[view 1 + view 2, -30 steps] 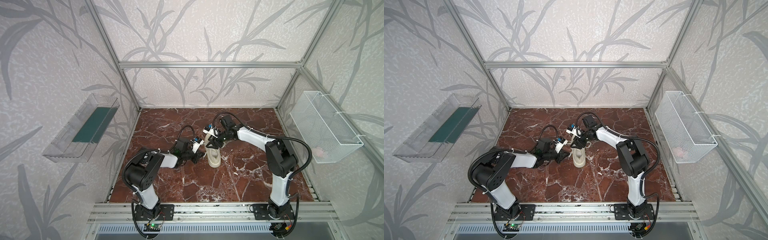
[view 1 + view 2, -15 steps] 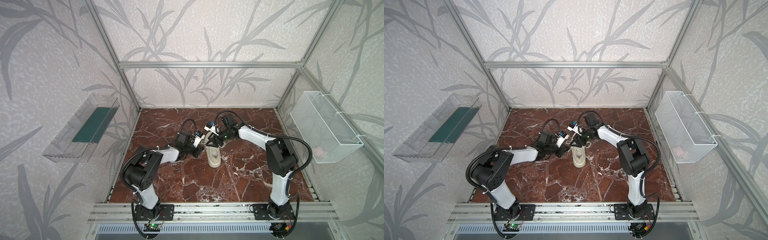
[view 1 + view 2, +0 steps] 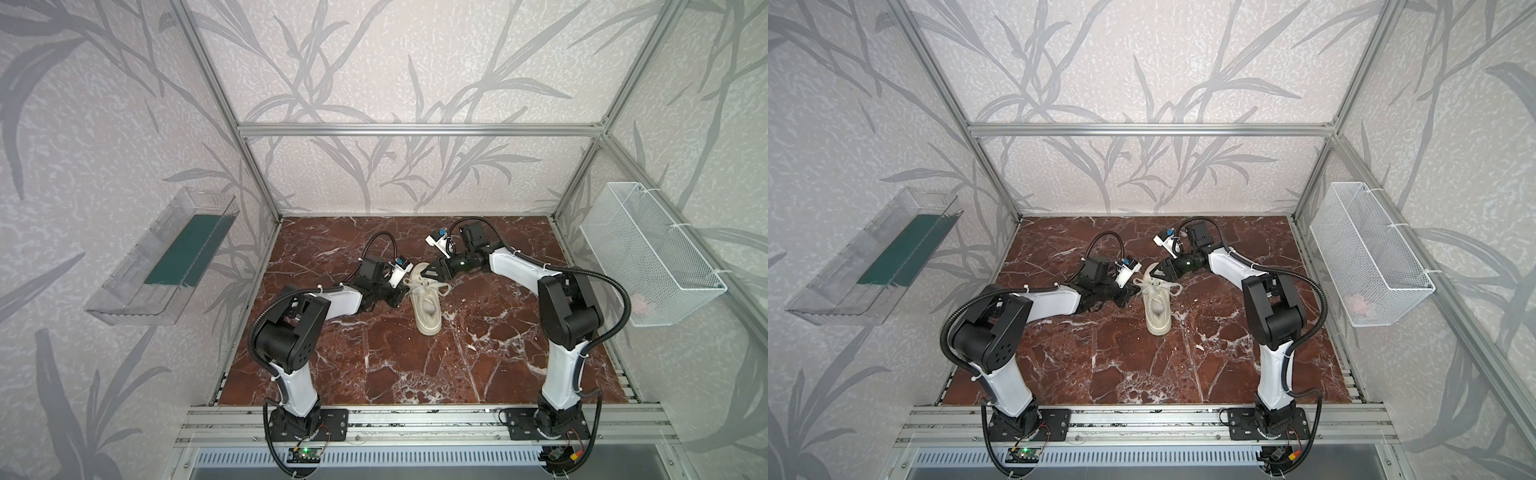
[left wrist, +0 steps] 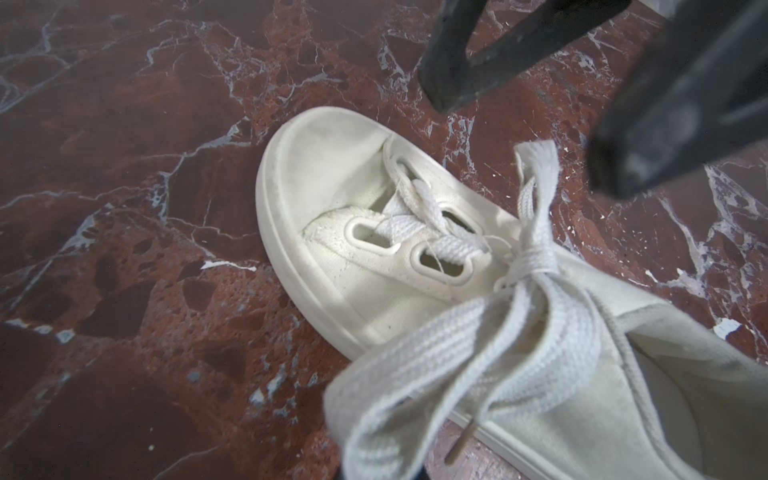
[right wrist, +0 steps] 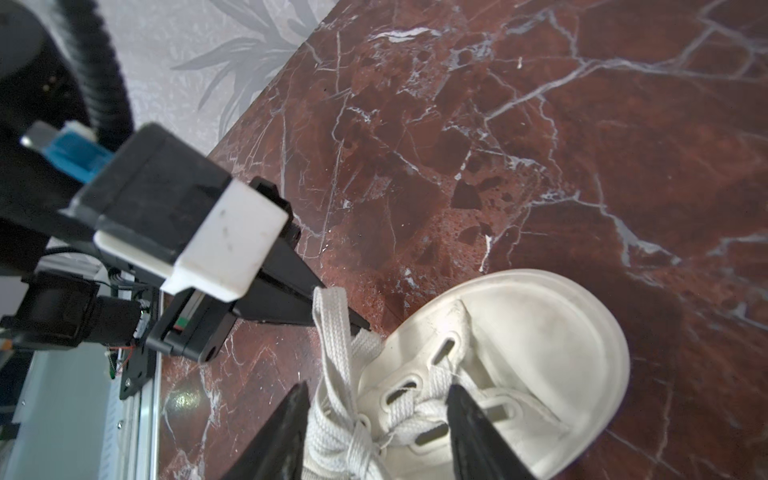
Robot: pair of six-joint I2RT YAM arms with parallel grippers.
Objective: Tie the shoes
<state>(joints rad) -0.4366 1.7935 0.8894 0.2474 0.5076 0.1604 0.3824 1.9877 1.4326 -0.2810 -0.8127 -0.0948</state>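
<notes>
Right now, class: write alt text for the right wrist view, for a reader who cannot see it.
The right gripper, jaws open, straddles the knotted laces of a cream sneaker on red marble. Beside it, the left gripper pinches one lace.

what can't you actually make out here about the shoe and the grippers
Pink thing in the wire basket: too small, behind mesh, both top views.
Whether the right gripper touches the laces: fingers blurred in left wrist view, tiny in top views.
Shoe heel: cut off by both wrist views' edges.
</notes>
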